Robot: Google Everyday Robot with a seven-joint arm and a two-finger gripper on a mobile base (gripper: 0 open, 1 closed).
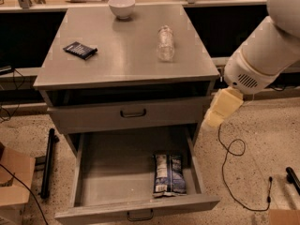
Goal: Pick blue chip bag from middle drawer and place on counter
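Note:
The blue chip bag (168, 174) lies flat on the floor of the open middle drawer (112, 172), in its right front part, lengthwise front to back. The counter (122, 60) is the grey metal top of the cabinet. My gripper (219, 110), cream-coloured, hangs from the white arm (262, 50) just right of the cabinet, level with the closed upper drawer (133, 113). It is above and to the right of the bag, not touching it, and holds nothing I can see.
On the counter lie a clear plastic bottle (165, 42), a white bowl (122, 7) and a black snack bar packet. A cardboard box (11, 182) and a black bar (47, 163) are on the floor at left. A black cable (234, 172) loops at right.

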